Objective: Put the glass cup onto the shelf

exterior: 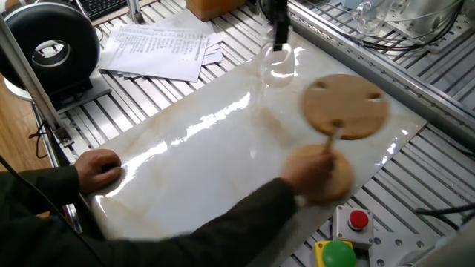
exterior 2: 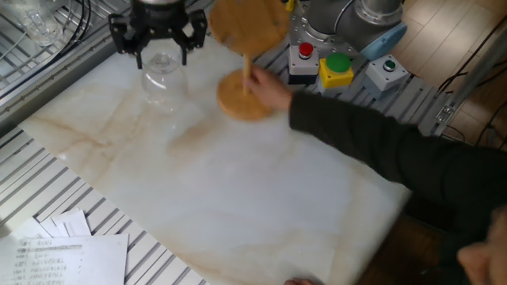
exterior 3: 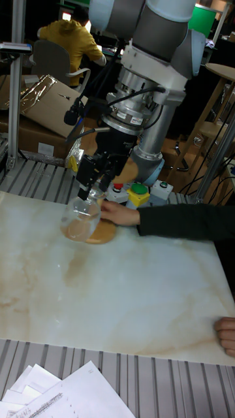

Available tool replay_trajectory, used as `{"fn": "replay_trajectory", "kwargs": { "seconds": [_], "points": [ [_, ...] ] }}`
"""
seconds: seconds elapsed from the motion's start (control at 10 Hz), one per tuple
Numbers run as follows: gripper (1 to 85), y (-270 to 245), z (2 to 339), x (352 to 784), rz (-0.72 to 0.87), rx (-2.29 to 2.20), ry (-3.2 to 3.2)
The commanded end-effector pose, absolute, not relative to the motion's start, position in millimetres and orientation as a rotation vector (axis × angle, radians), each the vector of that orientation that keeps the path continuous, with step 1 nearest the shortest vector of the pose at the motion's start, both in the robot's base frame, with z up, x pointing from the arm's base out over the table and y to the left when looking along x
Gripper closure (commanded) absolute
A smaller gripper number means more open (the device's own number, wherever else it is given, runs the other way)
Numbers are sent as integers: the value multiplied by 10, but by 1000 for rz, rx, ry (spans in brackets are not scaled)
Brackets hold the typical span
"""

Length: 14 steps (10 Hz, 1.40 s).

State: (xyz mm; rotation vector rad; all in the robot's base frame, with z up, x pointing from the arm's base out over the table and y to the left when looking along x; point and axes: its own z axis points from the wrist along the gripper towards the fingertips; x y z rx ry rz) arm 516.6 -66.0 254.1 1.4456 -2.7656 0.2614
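Note:
The glass cup (exterior: pixel 276 68) is clear and hangs above the marble slab with its bowl below my gripper (exterior: pixel 279 46), which is shut on its upper part. In the other fixed view the gripper (exterior 2: pixel 161 52) holds the glass cup (exterior 2: pixel 161 77) just left of the shelf (exterior 2: pixel 247 24), a light wooden stand. The shelf's round top disc (exterior: pixel 345 106) sits on a thin post over its base (exterior: pixel 334 178). A person's hand (exterior: pixel 308 169) grips the shelf at the post and base. In the tall view the gripper (exterior 3: pixel 91 194) holds the cup (exterior 3: pixel 81 220) beside the shelf base (exterior 3: pixel 103 233).
The person's sleeved arm (exterior 2: pixel 372 146) reaches across the slab, and their other hand (exterior: pixel 96 167) rests at its near-left edge. A red stop button (exterior: pixel 358 220) and a green button (exterior: pixel 338 253) sit by the shelf. Papers (exterior: pixel 159 48) and a black round device (exterior: pixel 52 48) lie at the left.

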Motion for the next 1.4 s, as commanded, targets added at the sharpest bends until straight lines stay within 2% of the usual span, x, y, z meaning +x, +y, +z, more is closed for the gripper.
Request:
{"fn": "replay_trajectory", "kwargs": {
  "seconds": [0.0,0.2,0.4,0.6,0.8,1.3],
  "points": [
    [847,-640,2532,5097,238,1551,-2714],
    [847,-579,2670,5321,285,1594,-2681],
    [847,-451,2909,5695,395,1621,-2638],
    [847,-128,3159,5950,460,1565,-2637],
    [847,84,3104,5971,410,1518,-2692],
    [847,-79,2817,5594,254,1438,-2740]
  ]
}}
